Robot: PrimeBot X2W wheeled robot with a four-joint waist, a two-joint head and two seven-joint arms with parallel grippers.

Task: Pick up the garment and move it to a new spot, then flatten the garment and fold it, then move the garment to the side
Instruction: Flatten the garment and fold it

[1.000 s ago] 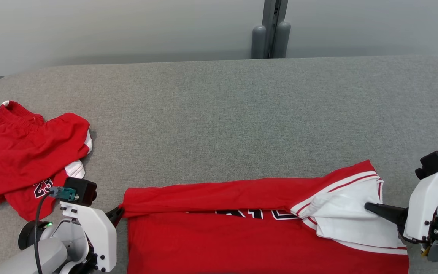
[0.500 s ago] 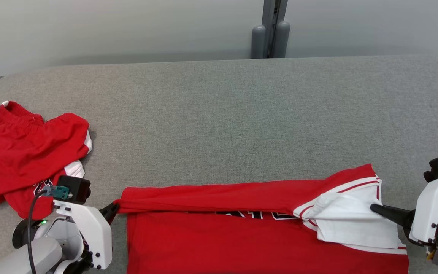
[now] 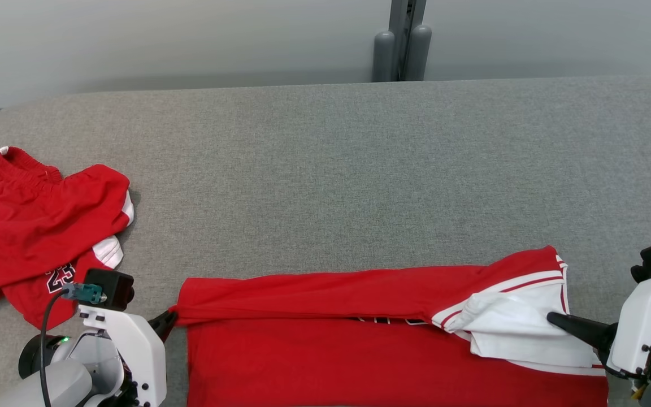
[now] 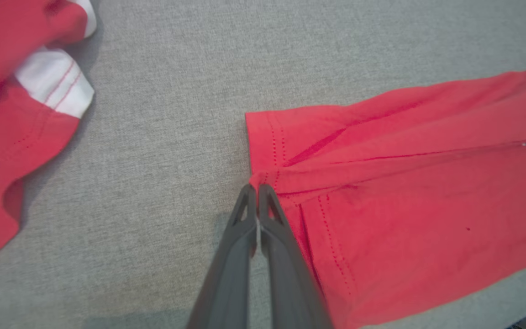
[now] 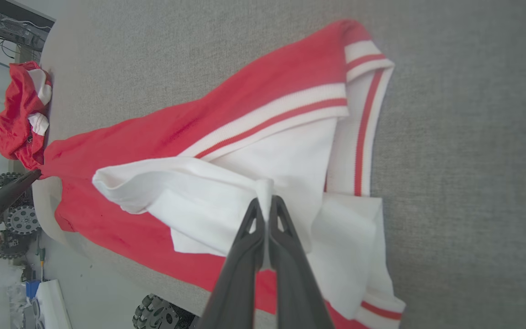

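Red jersey is spread along the near side of the grey padded table. A long fold of its far edge is stretched from left to right over the body, so that the dark lettering is almost wholly covered. At the right end the fabric is turned back and its white inner side and red-and-white striped trim are exposed.

The left gripper is held at the jersey's left end. In the left wrist view its fingers are pressed together on the stitched corner of the hem, with the jersey running off to the right.

The right gripper is set against the white fabric at the right end. In the right wrist view its tips are closed on a pinched ridge of white cloth of the jersey, which is lifted slightly off the layers beneath.

Red shorts marked 23 are left crumpled at the table's left side, well apart from the jersey. Two grey posts are seen behind the table.
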